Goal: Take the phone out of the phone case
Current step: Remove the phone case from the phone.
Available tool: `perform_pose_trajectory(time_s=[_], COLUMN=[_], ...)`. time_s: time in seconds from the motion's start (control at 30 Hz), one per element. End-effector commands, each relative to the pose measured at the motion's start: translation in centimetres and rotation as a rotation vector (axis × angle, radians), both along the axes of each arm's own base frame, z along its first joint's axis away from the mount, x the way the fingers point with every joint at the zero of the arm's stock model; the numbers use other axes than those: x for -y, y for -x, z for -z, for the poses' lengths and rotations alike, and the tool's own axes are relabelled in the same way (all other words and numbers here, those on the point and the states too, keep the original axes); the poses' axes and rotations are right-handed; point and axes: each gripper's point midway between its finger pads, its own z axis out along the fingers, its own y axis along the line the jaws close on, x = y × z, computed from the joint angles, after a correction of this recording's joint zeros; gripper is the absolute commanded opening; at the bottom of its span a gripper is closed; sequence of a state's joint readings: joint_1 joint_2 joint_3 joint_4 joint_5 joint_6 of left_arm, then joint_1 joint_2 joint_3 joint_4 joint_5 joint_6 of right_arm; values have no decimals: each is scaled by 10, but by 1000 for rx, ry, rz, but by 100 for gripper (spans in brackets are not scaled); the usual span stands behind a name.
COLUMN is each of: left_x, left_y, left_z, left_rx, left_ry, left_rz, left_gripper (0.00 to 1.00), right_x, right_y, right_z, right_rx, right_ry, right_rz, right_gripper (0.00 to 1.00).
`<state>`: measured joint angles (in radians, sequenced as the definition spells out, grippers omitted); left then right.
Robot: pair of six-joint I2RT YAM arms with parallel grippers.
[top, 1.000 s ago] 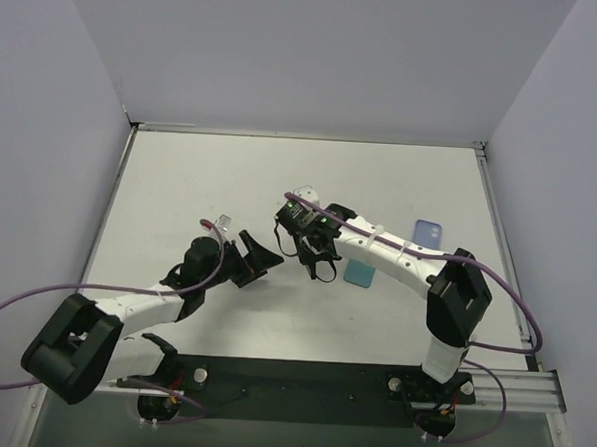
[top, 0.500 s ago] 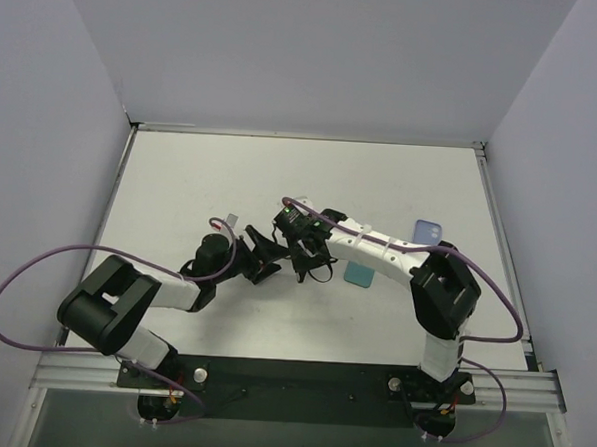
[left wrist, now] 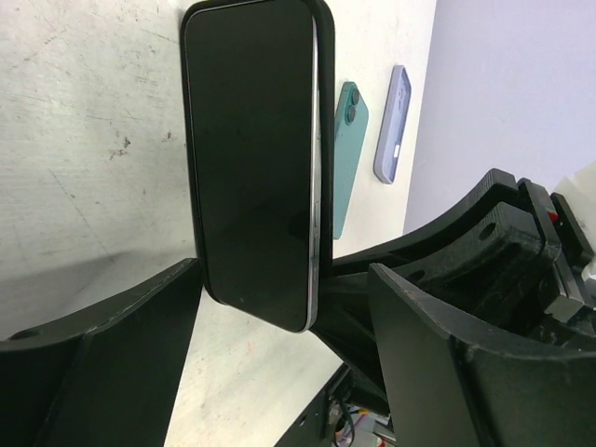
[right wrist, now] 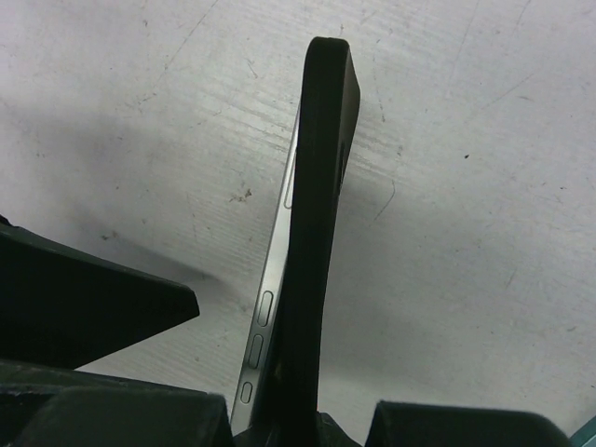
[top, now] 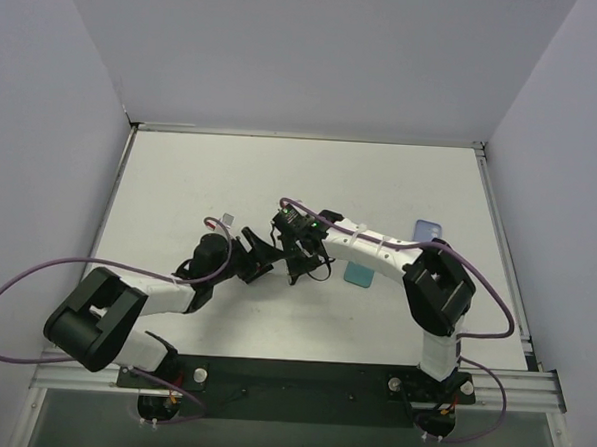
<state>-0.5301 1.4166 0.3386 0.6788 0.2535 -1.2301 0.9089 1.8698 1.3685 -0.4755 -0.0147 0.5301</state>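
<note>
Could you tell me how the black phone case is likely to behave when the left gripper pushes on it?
The black case probably flexes rather than staying stiff: it bows away from the silver edge of the phone. Its matte surface likely grips well. Held at one end by the right gripper, it may pivot if pushed off-centre.

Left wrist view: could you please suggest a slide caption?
Open left gripper straddles the phone, only partly seated in its black phone case.

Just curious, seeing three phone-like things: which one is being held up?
The black-cased phone, gripped by the right end effector; the teal one and the lilac one lie flat on the table beyond it.
</note>
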Motion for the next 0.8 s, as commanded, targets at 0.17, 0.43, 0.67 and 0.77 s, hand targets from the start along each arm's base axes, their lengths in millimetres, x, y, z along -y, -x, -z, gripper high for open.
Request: perform_pose_trajectory(time_s=[0.17,0.43,0.67,0.77], left_x=[-5,-16,-27,-29], left_y=[6,12,13,11], left_z=[-2,4,5,4], left_rx=[60,38,41,50], left_ry=[-116,-190,-258,-277], left_rz=[55,46,27,21], left_gripper=[72,67,68,68], right_x=[-40,-53,-63,-68], right_y=[9,12,16,19], right_z=[20,34,45,47], right_rx=[-82,-125,-164,-174], right_ry=[-130,-131,-123,-126], right_rz=[-60,-75,-81,-88], right_gripper=[0,0,0,0])
